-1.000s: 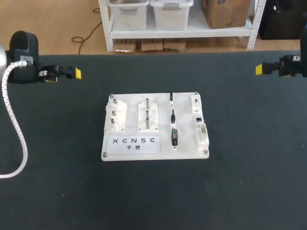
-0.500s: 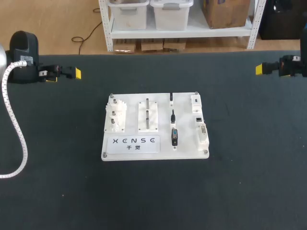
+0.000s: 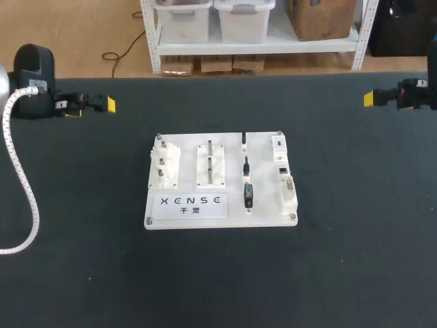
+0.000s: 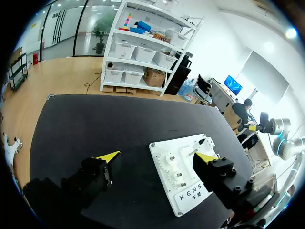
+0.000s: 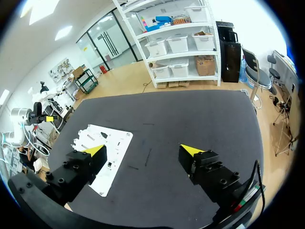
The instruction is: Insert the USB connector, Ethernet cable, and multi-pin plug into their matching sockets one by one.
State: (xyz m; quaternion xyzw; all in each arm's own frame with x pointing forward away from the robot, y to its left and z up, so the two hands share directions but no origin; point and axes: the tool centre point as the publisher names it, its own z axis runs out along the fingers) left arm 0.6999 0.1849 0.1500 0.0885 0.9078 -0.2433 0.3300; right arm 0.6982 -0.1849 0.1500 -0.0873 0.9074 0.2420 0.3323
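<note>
Left gripper [image 4: 158, 156] gapes wide, empty; my right gripper [image 5: 143, 149] likewise; white rectangular plastic board [image 3: 184, 217] sits between, black plug [image 3: 248, 195] apparently on it.

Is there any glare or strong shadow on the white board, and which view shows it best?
Head view: the white board is evenly lit, without glare or strong shadow; it shows best here. Left wrist view: bright, partly behind a finger of the left gripper. Right wrist view: far off, partly behind the right gripper.
</note>
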